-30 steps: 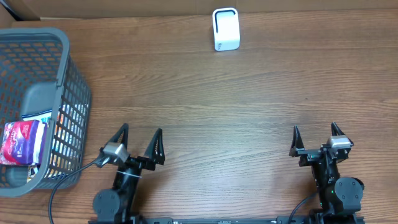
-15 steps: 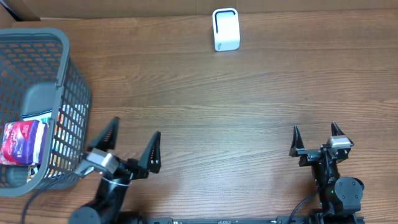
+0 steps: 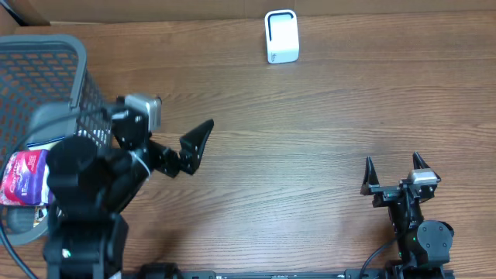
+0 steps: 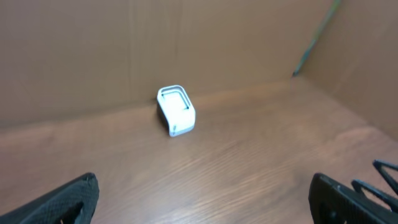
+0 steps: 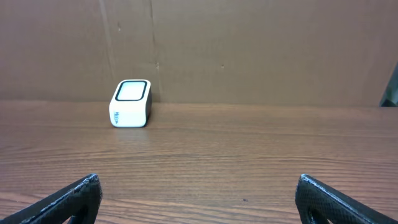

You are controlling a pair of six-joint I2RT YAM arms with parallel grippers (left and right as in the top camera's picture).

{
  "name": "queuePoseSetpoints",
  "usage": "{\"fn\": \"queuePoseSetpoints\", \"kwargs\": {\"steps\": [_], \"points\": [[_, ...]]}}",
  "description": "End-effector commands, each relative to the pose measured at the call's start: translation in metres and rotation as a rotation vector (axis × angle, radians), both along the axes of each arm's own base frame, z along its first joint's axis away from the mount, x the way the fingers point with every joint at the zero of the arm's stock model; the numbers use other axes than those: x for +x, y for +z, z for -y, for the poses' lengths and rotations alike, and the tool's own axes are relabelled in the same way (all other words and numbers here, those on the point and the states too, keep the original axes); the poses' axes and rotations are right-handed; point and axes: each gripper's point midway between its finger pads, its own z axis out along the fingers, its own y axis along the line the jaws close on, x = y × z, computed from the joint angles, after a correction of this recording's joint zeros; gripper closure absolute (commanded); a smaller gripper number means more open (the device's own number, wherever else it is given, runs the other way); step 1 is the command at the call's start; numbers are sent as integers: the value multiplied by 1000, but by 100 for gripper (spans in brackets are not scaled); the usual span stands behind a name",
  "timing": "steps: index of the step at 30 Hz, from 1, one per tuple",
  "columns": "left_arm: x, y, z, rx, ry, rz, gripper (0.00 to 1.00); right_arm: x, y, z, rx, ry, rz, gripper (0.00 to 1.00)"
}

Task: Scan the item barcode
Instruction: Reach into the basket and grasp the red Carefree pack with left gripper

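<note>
Over the desk (image 3: 310, 116), overhead, the left end effector (image 3: 163, 128) is hovering wide open, empty, beside the basket (image 3: 77, 46) where the item (image 3: 23, 174) is lying, probably lining up a pick; the right end effector (image 3: 394, 167) is resting open, empty. From the left wrist, the scanner (image 4: 176, 111) is standing by the back wall (image 4: 93, 50); from the right, its window is facing the arms.

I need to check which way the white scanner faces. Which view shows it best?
Right wrist: the scanner is sharp, with its dark-rimmed window and side both showing. Overhead gives mainly its top; left wrist shows it small and blurred.
</note>
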Motion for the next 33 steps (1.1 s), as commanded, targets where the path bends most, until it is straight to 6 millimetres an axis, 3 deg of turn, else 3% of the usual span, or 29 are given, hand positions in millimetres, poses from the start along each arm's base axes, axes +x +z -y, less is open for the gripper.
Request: {"fn": "queuePoseSetpoints", "kwargs": {"steps": [1,4,9,11,13,18,20,28,33], "points": [[15,33,-33,30,198,-34,0,0,-2,2,-4,-11,3,0],[25,27,-60,87,325,-203,0,0,-2,2,-4,-11,3,0],[36,16,-70,210,314,-382,0,0,-2,2,-4,-11,3,0],[42,14,-96,239,460,-422,0,0,-2,2,-4,-11,3,0],[42,12,-136,166,722,-474,0,0,-2,2,-4,-11,3,0],[27,0,-215,21,994,-560,0,0,-2,2,-4,-11,3,0],[12,-4,-248,-30,1091,-578,0,0,-2,2,-4,-11,3,0],[-13,2,-295,-134,1225,-540,0,0,-2,2,-4,-11,3,0],[-35,-14,-331,-192,1447,-596,0,0,-2,2,-4,-11,3,0]]}}
